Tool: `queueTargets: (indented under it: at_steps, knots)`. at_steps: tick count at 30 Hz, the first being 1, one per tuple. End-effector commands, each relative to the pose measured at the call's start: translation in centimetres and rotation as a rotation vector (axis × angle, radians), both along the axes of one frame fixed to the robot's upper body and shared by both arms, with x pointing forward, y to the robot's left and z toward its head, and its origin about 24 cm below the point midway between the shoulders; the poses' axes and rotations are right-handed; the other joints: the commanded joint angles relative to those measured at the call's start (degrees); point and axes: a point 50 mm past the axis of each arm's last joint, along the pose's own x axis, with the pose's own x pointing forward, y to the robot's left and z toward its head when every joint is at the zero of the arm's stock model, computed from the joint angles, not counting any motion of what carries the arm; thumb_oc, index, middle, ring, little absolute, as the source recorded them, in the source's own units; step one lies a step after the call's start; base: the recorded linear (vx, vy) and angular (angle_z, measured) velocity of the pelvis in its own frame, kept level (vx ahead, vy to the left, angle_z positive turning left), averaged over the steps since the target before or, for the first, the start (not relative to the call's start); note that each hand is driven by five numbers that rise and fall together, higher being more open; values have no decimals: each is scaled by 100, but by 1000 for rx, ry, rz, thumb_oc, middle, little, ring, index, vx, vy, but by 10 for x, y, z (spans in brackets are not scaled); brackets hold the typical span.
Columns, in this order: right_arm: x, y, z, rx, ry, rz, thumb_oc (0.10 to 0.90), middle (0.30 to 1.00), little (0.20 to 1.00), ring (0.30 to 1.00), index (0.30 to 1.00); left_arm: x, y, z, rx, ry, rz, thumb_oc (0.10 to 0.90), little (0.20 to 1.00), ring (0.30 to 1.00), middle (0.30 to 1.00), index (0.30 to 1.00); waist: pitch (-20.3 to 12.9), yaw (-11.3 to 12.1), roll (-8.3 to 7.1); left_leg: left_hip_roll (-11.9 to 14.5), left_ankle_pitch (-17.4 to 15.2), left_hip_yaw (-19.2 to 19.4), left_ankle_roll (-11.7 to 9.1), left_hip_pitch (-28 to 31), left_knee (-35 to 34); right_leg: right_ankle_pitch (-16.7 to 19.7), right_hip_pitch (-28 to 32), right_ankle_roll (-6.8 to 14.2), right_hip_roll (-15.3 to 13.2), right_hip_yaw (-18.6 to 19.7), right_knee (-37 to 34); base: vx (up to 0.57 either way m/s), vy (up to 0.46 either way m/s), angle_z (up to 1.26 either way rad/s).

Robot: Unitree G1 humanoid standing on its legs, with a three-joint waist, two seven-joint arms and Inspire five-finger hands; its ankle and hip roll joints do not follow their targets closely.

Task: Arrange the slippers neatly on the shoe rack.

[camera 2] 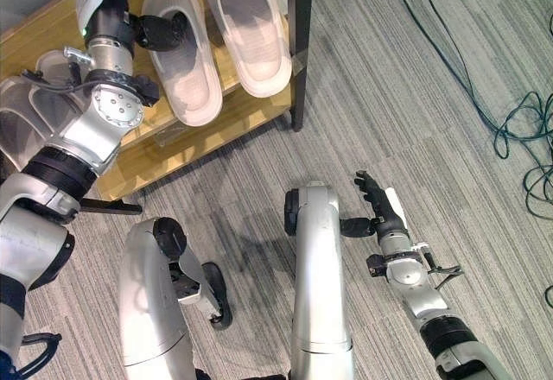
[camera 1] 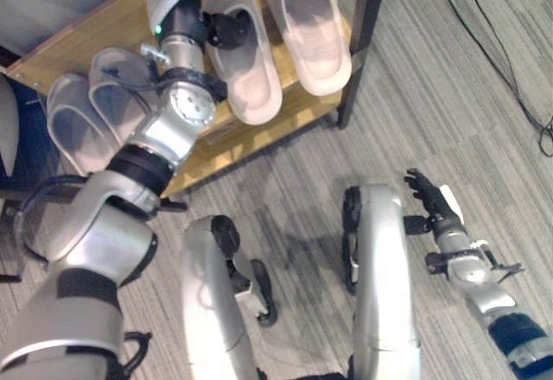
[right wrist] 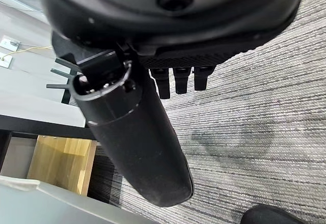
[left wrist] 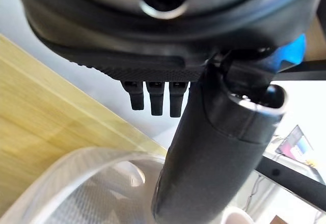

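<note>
Two pale slippers (camera 1: 276,34) side by side on wooden rack (camera 1: 78,43); both hands relaxed.

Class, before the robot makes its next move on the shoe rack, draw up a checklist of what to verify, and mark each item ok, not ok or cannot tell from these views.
1. Pink slippers on the wooden shelf: side by side, ok.
2. Grey slippers fully on the shelf: their heels jut past the front edge, not ok.
3. Left robot hand at the nearer pink slipper: thumb inside it, ok.
4. Left robot hand's grip firm: fingers hidden from above, cannot tell.
5. Right robot hand out of the way: open above the carpet, holding nothing, ok.
6. Rack's black post away from the left arm: ok.
</note>
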Motion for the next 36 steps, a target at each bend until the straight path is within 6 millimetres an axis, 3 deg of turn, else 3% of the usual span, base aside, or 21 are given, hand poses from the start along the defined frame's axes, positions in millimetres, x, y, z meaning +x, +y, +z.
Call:
queueTargets:
  at_steps: [1, 17, 27, 36]
  knots:
    - [14, 15, 47, -20, -226, 71, 800, 900, 900, 900, 900, -23, 4, 62, -58, -248, -54, 800, 900, 900, 900, 900, -185, 102, -86, -185, 337, -402, -295, -316, -388, -890, 855, 372, -506, 535, 675, -1, -12, 4]
    - [7, 6, 42, -45, -209, 45, 800, 900, 900, 900, 900, -40, 18, 38, -78, -264, -126, 800, 900, 900, 900, 900, -185, 276, 29, -228, 291, -431, -357, -316, -384, -930, 855, 313, -569, 471, 708, -1, -4, 1]
    - [0, 2, 29, -93, -161, 8, 800, 900, 900, 900, 900, -53, 37, 15, -423, -229, -343, 800, 900, 900, 900, 900, -185, 417, 106, -271, 278, -488, -403, -316, -388, -948, 855, 270, -612, 480, 724, -5, -13, 3]
    - [-5, -6, 24, -108, -135, -24, 800, 900, 900, 900, 900, -68, 32, -11, -476, -168, -462, 800, 900, 900, 900, 900, -185, 521, 178, -291, 255, -520, -420, -316, -369, -957, 855, 238, -642, 449, 735, -2, -1, 2]
